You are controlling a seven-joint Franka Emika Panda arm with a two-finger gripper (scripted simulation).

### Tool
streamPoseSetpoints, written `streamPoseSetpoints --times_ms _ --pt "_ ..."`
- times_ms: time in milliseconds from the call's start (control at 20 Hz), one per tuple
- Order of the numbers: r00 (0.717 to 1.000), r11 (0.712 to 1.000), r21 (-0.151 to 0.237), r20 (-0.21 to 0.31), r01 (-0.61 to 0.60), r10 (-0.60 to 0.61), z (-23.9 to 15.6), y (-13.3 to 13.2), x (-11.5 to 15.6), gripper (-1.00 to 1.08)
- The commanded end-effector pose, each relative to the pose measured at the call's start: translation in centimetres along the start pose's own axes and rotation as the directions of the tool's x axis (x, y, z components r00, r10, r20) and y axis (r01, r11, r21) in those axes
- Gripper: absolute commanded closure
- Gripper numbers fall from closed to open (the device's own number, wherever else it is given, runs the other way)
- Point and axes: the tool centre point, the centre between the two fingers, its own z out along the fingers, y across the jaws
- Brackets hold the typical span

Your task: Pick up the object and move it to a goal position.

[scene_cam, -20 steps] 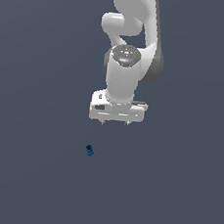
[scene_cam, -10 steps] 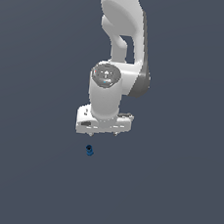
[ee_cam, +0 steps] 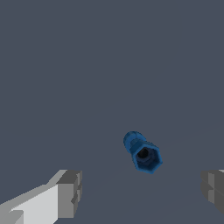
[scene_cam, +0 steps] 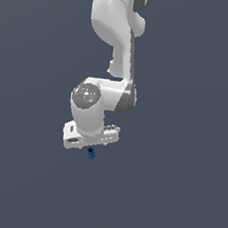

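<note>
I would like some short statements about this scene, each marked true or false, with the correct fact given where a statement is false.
1. The end effector is open, its fingers wide apart. True.
2. The blue object is clamped between the fingers. False: in the wrist view it lies free, touching neither finger.
3. The object's dark end is hexagonal. True, as the wrist view shows.
4. In the exterior view the end effector is far from the object. False: it hangs just above it.
5. Several objects lie on the surface. False: only the one blue object is visible.
</note>
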Motion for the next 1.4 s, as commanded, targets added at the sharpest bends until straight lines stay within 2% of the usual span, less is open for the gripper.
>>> streamPoseSetpoints --times_ms 0,450,900,1200,1250,1350 --pt "1.000 1.000 0.000 -0.001 0.016 -0.016 0.6 0.7 0.2 -0.92" --pt "1.000 1.000 0.001 0.000 0.022 -0.022 1.3 1.2 0.2 -0.92" --pt "1.000 1.000 0.001 -0.001 0.026 -0.026 5.6 1.2 0.1 -0.92" --pt "1.000 1.000 0.001 -0.001 0.026 -0.026 6.0 1.2 0.3 -0.92" --pt "1.000 1.000 0.001 -0.001 0.026 -0.026 6.0 1.2 0.3 1.08" --pt "1.000 1.000 0.001 -0.001 0.026 -0.026 6.0 1.2 0.3 1.08"
